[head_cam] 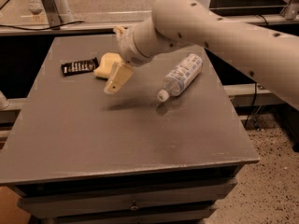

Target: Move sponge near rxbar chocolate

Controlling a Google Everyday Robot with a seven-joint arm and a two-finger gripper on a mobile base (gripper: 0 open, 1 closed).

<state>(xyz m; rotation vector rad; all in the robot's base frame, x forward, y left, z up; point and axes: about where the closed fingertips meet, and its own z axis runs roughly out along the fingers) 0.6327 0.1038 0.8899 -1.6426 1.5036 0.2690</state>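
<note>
The pale yellow sponge (104, 64) lies flat on the grey table (131, 134) at the back left, right beside the black rxbar chocolate wrapper (79, 67), almost touching its right end. My gripper (113, 81) hangs just right of and a little above the sponge. It holds nothing, and its cream finger (117, 77) points down to the left. The sponge is free of the gripper.
A clear plastic bottle (181, 75) with a white cap lies on its side right of the gripper, cap toward the front. My arm (210, 27) reaches in from the right over the table's back. A lower shelf runs behind the table.
</note>
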